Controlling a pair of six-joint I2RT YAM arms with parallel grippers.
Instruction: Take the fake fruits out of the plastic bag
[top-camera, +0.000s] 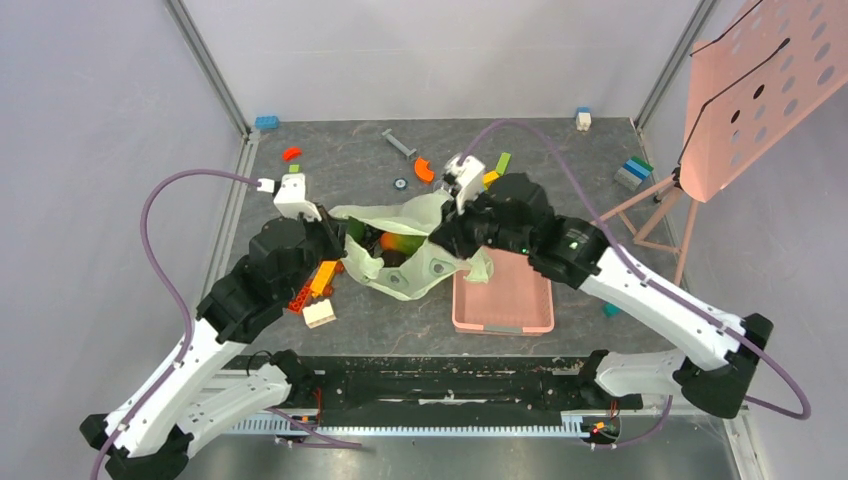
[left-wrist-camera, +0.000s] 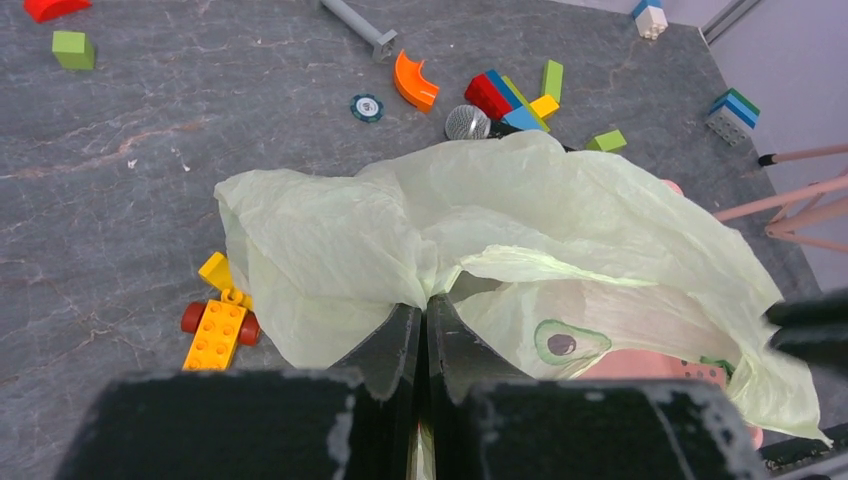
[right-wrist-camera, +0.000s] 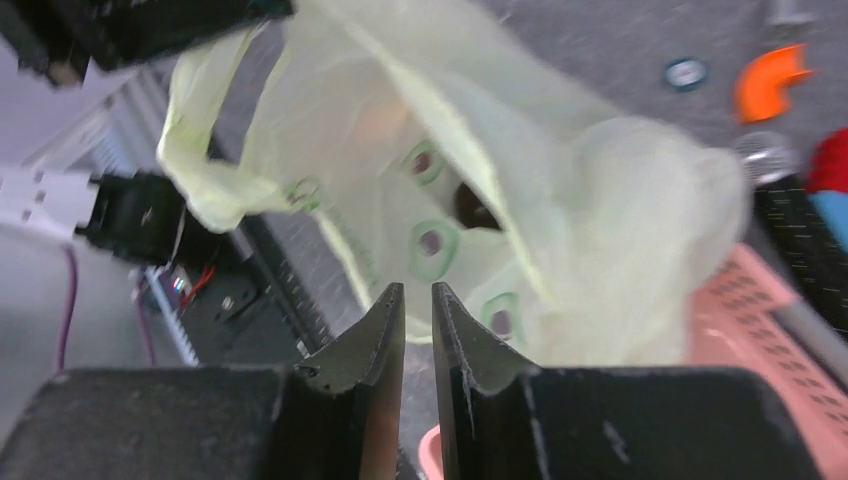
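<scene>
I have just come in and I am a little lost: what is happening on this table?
A robot handles a green bag. The left gripper is shut on its edge. The right gripper is at the other side, jaws nearly closed; a grip is not clear. A mango shows inside the bag.

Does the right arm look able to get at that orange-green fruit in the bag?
Probably yes. The left jaws hold the plastic bag by its edge, its mouth gapes, and the mango shows from above with the right jaws close beside. Loose film folds might snag.
</scene>
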